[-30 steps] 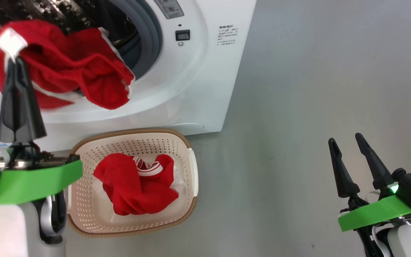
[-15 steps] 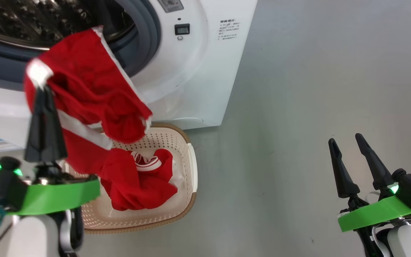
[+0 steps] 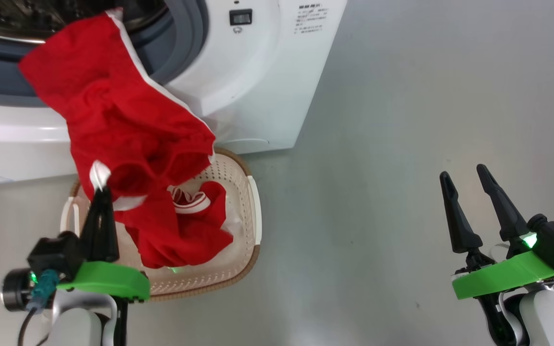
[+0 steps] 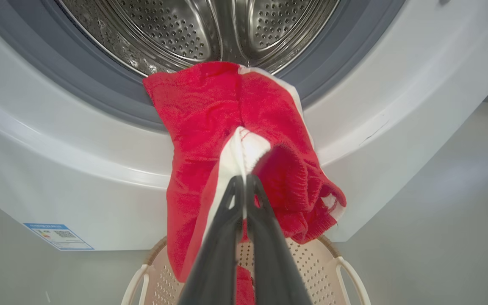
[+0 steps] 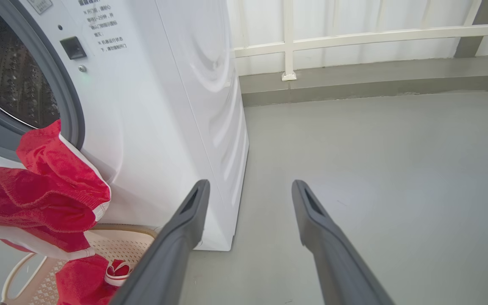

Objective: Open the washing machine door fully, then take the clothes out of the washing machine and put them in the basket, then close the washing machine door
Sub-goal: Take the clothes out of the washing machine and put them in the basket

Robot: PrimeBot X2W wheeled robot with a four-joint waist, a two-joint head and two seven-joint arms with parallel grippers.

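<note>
Pinching the white trim of a red garment (image 3: 128, 125), the left claw (image 3: 100, 190) is seen clamped shut just above the basket (image 3: 254, 211). From that grip the garment is stretched up and back to the washing machine (image 3: 258, 72) standing directly behind the basket, with its far end draped over the grey ring (image 3: 188, 43) at the drum (image 4: 193, 25) mouth. A second garment (image 3: 195, 235), red with striped white trim, is lying inside the basket. Well to the right of the basket, the right claw (image 3: 463, 170) is held above the floor (image 3: 402, 144) with fingers spread and nothing gripped.
</note>
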